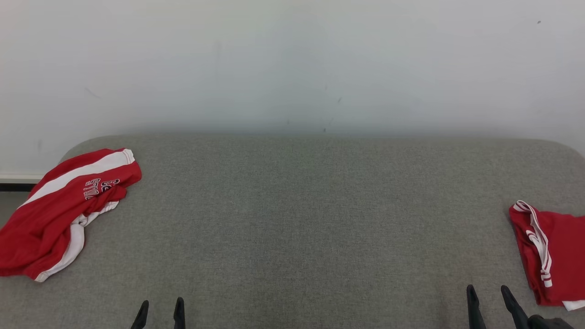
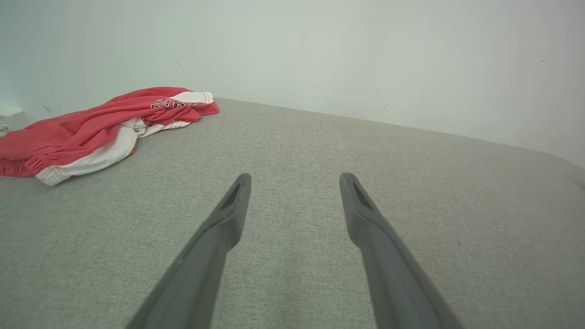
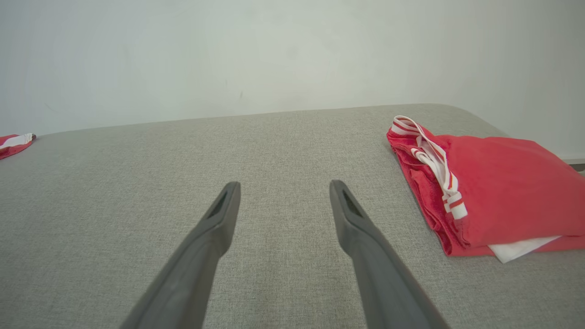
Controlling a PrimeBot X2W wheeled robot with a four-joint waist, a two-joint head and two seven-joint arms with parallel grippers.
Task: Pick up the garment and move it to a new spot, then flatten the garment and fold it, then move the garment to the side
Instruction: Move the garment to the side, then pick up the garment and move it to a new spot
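Head view: crumpled garment (image 1: 64, 210) at the far-left edge of the grey cushion (image 1: 292, 219), long axis diagonal; left gripper (image 1: 162, 302) is the nearer, well apart.
Left wrist view: jaws spread, empty; crumpled garment ahead-left.
Right wrist view: right gripper (image 3: 284, 184) spread, empty; folded garment (image 3: 502, 183) near, ahead-right.

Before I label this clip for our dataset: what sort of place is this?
Probably an indoor garment-folding test station: a grey fabric-covered surface against a plain white wall, a crumpled red garment at left, a folded red garment at right.
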